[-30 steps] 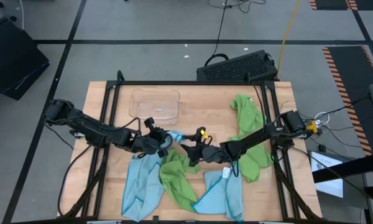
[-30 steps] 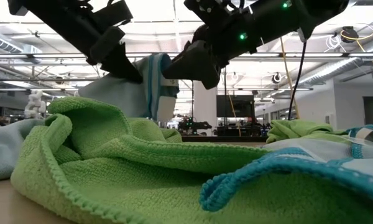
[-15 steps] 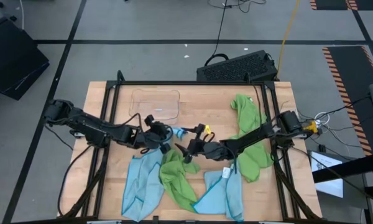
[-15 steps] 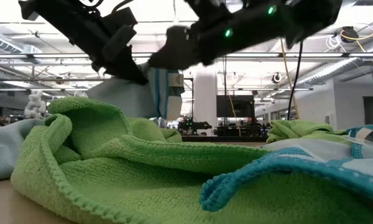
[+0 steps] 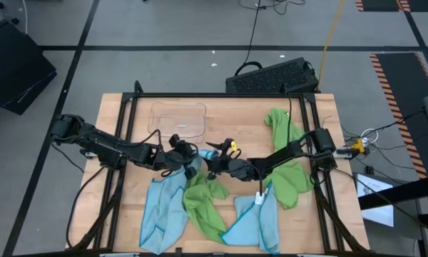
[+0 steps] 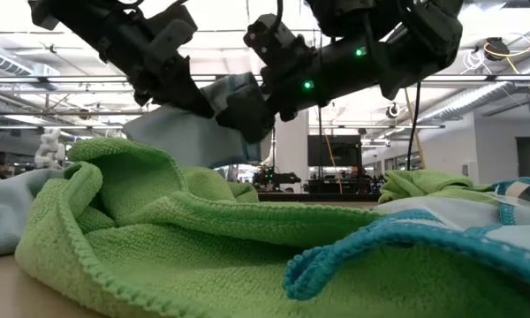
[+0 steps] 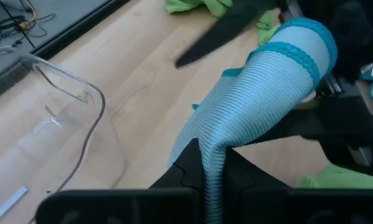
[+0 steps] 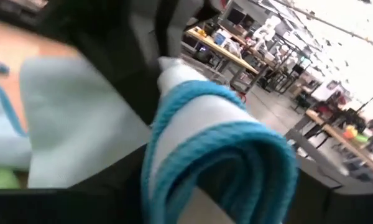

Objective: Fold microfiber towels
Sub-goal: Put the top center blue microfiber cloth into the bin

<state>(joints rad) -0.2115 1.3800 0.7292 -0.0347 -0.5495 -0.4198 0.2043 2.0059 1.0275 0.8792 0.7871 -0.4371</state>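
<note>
At table centre, left gripper's jaws pinching light blue towel [image 5: 200,152] edge

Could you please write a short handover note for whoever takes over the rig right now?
Left gripper: shut on the lifted light blue towel, above the table's middle.
Right gripper: right next to it at the same towel's raised edge; the right wrist view shows the edge between its fingers, but its grip is unclear.
Crumpled green towel and a second blue towel lie in front; another green towel lies at the right. The clear tray holds nothing.
Done: nothing folded. Left: fold all four.
</note>
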